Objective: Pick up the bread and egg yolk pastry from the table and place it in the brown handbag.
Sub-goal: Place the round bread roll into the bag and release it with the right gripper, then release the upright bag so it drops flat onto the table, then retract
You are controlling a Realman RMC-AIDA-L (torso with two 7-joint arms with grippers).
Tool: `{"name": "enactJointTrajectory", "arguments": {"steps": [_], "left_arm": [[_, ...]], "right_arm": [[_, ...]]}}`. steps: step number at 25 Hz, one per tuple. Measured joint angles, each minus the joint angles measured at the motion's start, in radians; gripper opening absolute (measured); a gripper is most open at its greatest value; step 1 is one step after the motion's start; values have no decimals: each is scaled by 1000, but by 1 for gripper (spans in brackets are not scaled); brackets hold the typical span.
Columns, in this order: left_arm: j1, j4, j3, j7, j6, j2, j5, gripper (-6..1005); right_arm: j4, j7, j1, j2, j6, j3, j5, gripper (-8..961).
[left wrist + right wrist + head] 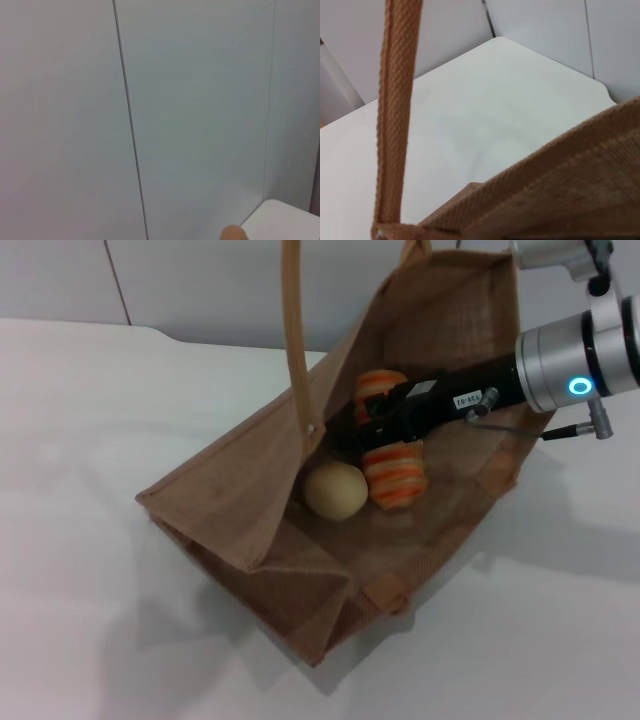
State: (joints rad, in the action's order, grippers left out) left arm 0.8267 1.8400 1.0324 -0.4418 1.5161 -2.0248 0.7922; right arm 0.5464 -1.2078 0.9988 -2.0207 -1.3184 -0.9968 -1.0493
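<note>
Head view: bag [250, 510] lies tipped on its side on the white table [90, 440], mouth open toward the right arm. One strap [294, 330] arches up over the opening.

Right arm reaches in from the right, black forearm running into the bag's mouth. Right end effector [385, 435] sits deep inside, opening around the middle of the bread [393, 475]. The loaf's orange-striped ends show on either side of the black fingers, one end toward the bag's back wall, the other lower, near the pastry. The bread looks to be at or just above the lower bag wall; cannot tell if it rests there.

Pastry [336, 490] lies inside the bag on the lower wall, just beside the bread's near end, touching or nearly so.

Right wrist view: only the strap [395, 115], the bag's trimmed rim [560, 175] and the bare table [485, 115] beyond; no fingers visible.

Left wrist view: pale wall panels and a table corner [285, 220]. Left end effector not in sight in any view.
</note>
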Motion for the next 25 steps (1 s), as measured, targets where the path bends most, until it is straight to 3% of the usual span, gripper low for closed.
{"name": "enactJointTrajectory", "arguments": {"steps": [2,7,11,16,19,25], "left_arm": [[-3,0,0,0,0,0,0,119],[-23,-1,-12,0,-1,5,-7,119],[-73,1,-30,-5,-17,9,-35,119],[-130,-8,-88,-37,-25,9,-47,119],[-163,-29,-122,-61,-30,9,-43,119],[-177,-60,-130,-70,-47,9,-41,119]], "right_arm": [[0,1,-2,0,5,2,0,803],[4,20,-4,1,8,-6,17,883],[32,64,-27,6,10,2,129,882],[193,151,-132,7,9,69,291,876],[324,160,-227,1,1,128,301,871],[434,164,-303,1,1,216,307,862]]}}
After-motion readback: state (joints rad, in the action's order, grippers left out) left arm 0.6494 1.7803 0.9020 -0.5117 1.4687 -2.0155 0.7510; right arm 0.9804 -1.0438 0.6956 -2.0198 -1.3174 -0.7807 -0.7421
